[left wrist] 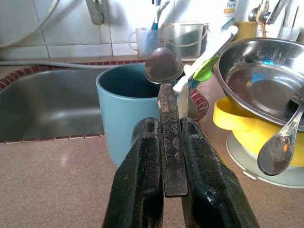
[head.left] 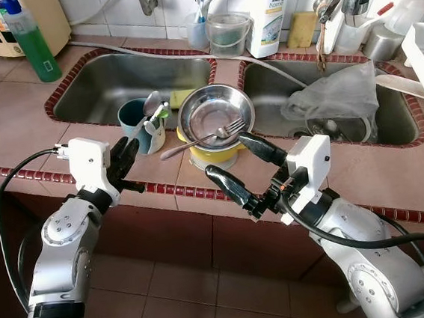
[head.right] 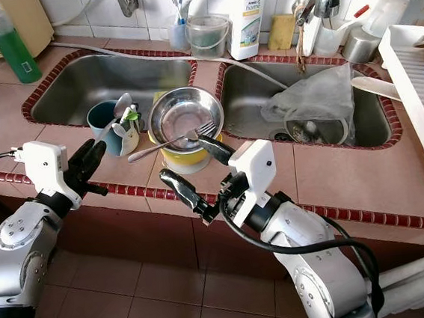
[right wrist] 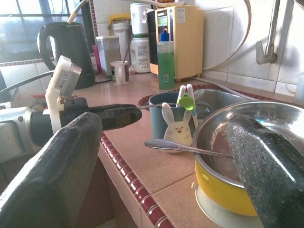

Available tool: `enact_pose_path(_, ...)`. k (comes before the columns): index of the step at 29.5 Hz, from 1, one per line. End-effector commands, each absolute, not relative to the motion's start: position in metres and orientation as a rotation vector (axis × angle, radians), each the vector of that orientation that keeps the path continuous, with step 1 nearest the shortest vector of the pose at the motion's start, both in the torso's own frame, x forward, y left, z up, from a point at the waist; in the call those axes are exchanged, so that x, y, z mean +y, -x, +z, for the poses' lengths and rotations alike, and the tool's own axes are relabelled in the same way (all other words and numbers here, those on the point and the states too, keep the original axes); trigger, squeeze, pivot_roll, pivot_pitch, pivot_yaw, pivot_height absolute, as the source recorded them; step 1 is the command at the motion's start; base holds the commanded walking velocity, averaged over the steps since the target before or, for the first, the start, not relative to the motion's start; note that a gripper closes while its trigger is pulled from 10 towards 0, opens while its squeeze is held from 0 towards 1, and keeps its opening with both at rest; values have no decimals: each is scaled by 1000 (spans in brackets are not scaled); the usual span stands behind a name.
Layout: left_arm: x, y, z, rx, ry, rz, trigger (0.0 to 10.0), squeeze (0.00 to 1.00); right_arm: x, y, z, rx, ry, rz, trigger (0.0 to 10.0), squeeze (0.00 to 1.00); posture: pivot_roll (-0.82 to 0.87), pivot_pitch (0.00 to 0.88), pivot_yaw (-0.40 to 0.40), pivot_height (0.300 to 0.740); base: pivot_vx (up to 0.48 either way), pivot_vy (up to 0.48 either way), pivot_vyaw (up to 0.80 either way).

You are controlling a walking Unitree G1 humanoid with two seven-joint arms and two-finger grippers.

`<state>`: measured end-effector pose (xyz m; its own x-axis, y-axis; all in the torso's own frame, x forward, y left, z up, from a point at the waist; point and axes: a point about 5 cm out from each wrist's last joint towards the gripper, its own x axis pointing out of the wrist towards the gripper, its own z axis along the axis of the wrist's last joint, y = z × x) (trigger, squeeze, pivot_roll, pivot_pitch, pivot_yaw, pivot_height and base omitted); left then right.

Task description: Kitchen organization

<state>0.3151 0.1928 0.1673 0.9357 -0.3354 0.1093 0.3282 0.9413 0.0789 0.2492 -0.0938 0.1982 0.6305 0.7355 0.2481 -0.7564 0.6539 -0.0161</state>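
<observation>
While the left end effector (left wrist: 164,156) pinches a spoon (left wrist: 165,80), the right end effector (head.left: 236,164) gapes at the counter edge (head.left: 177,188).

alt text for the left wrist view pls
The left gripper is shut on a patterned metal spoon, its bowl raised before a blue mug on the counter. Beside it, a steel bowl sits in a yellow bowl.

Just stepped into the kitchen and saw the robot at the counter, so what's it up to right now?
The left gripper is shut on the patterned handle of a metal spoon, holding its bowl at the rim of a light blue mug on the counter by the left sink. The right gripper hangs open beside a steel bowl stacked on a yellow bowl, with a fork resting in it.
</observation>
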Motion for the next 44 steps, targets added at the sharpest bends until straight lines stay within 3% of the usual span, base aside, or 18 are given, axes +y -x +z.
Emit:
enact_pose_path(1,192,-316,170,-121,-74,-340,10000,0,-94,-247,203,-261,-84,861,10000,0,-57,145,24,740,0,0,0)
enact_pose_path(9,192,-316,171,-122,-67,-329,10000,0,-94,-247,204,-260,-86,861,10000,0,-58,146,23,740,0,0,0)
enact_pose_path(10,192,-316,172,-132,-63,-329,8784,0,-94,-247,204,-259,-88,861,10000,0,-57,146,23,740,0,0,0)
enact_pose_path(12,192,-317,173,-135,-52,-322,3294,0,-94,-247,204,-260,-87,861,10000,0,-57,146,22,740,0,0,0)
enact_pose_path(13,192,-317,173,-135,-44,-318,1255,0,-94,-247,204,-261,-88,861,10000,0,-58,146,22,740,0,0,0)
enact_pose_path(14,192,-317,173,-135,-43,-319,1255,0,-94,-247,204,-261,-88,861,10000,0,-58,146,22,740,0,0,0)
enact_pose_path(15,192,-317,173,-139,-43,-321,0,0,-94,-247,204,-261,-89,861,10000,0,-57,146,22,740,0,0,0)
enact_pose_path(44,195,-319,184,-187,-28,-293,0,0,-93,-249,205,-267,-94,862,10000,0,-55,141,20,740,0,0,0)
